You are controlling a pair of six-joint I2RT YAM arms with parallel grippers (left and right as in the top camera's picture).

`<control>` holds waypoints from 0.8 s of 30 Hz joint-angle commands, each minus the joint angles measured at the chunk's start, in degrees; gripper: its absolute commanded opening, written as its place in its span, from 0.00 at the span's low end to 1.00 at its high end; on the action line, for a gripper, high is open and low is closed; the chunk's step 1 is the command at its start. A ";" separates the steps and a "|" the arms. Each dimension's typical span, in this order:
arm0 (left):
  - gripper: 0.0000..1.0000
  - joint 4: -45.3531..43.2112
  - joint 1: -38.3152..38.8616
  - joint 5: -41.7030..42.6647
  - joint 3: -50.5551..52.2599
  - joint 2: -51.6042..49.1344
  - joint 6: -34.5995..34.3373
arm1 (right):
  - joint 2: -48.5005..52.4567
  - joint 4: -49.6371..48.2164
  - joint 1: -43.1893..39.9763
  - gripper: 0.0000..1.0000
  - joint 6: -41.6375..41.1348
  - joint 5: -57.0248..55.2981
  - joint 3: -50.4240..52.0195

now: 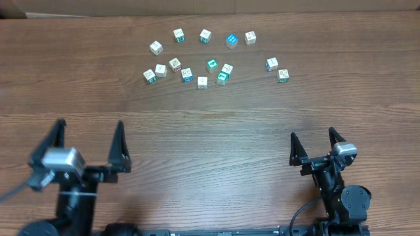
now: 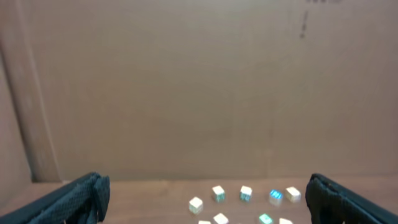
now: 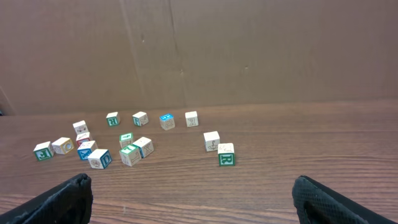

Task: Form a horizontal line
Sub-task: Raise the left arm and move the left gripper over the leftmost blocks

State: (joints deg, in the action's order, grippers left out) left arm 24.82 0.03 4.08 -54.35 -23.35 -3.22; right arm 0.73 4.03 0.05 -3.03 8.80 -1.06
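Nearest, the left tool and right tool stand empty with jaws spread wide over the table, and well ahead, between them, the picture cubes lie scattered, not in a line.

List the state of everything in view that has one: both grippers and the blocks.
left gripper, open, holding nothing, well short of the cubes
right gripper, open, holding nothing, well short of the cubes
cubes, lying flat and scattered across the far part of the table, no straight row formed yet
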 commanded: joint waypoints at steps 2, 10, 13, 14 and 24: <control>1.00 5.81 -0.04 5.05 -14.88 -11.76 -1.53 | -0.57 -0.26 0.31 1.00 -0.33 0.31 0.61; 0.99 20.37 -0.04 6.91 -40.72 -33.46 -1.53 | -0.57 -0.26 0.31 1.00 -0.33 0.31 0.61; 1.00 24.57 -0.04 8.33 -49.35 -40.81 -1.51 | -0.57 -0.28 0.31 1.00 -0.33 0.31 0.61; 0.99 25.88 -0.07 8.66 -51.76 -42.88 -1.53 | -0.57 -0.26 0.31 1.00 -0.33 0.31 0.61; 1.00 35.06 -0.11 8.83 -62.58 -58.23 -1.49 | -0.57 -0.26 0.31 1.00 -0.33 0.31 0.61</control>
State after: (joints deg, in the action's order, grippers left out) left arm 59.20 0.03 12.25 -115.39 -79.88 -4.36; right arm 0.73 4.05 0.05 -3.03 8.78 -1.06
